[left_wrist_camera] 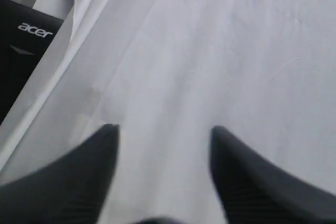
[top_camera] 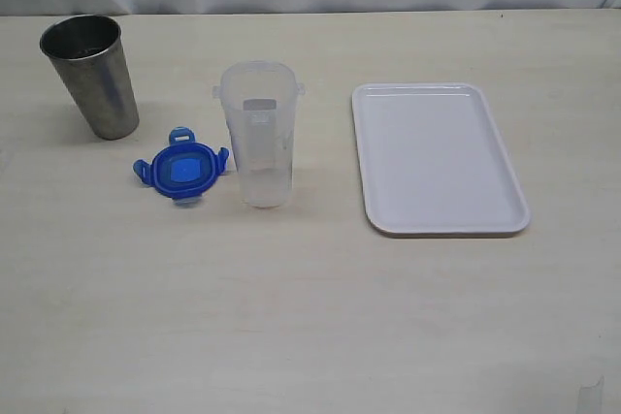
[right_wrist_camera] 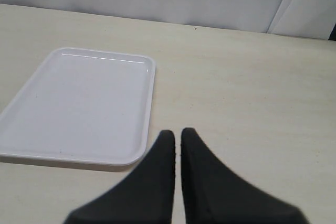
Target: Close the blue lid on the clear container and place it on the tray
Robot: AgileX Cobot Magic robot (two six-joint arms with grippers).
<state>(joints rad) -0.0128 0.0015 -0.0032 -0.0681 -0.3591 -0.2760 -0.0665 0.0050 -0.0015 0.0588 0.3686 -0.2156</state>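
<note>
The left gripper (left_wrist_camera: 164,129) gapes on nothing; the right gripper (right_wrist_camera: 177,132) is nearly shut and empty, with the tray (right_wrist_camera: 79,103) just ahead. The blue lid (top_camera: 181,171) lies flat just beside the upright clear container (top_camera: 260,138), and neither shows in the wrist views. Both look light, stiff and slick: pinch the lid's rim between flaps, and hold the tippy container mid-wall.

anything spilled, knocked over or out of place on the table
Nothing stands out. The container and the metal cup stand upright. The lid lies flat on the table close beside the container, flaps splayed out. The tray sits flat. No spill or damage shows.
</note>
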